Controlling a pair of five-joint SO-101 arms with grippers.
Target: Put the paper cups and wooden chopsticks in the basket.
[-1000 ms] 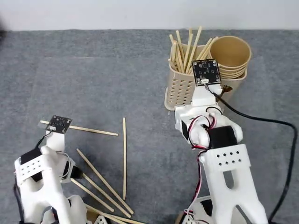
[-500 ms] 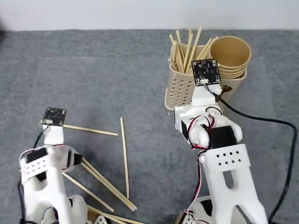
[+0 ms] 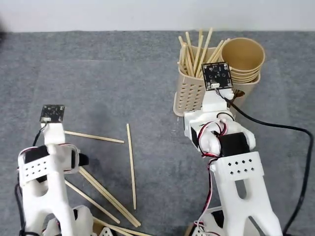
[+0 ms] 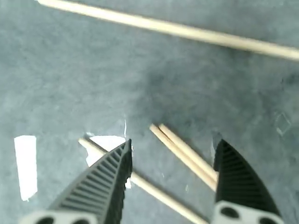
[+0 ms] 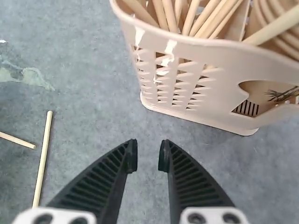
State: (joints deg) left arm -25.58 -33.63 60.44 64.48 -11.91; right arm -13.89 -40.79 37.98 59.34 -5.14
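1. The left gripper (image 4: 173,148) is held low over the grey mat (image 4: 70,74). Its fingers are spread wide and nothing is gripped between them.
2. A pair of chopsticks (image 4: 183,152) is laid side by side, touching, on the mat in the gap between the two open fingers. The pair is angled toward one finger's base.
3. A single chopstick (image 4: 154,191) is laid on the mat and passes under the tip of the other finger. A long chopstick (image 4: 187,30) is laid crosswise well beyond the fingertips.
4. From the high view, the left arm (image 3: 47,169) is seen with loose chopsticks (image 3: 131,164) scattered on the mat beside and behind it.
5. The right gripper (image 5: 147,156) is held above the mat with its fingers drawn close together. Only a narrow gap is left between the tips, and nothing is held.
6. The basket (image 5: 201,102) is placed just ahead of the right gripper's tips, apart from them, with its slotted wall facing the fingers.
7. Upright chopsticks (image 3: 196,46) are stood in the part of the basket nearer the left arm. A stack of paper cups (image 3: 244,54) is set in the other part, beyond the right gripper.
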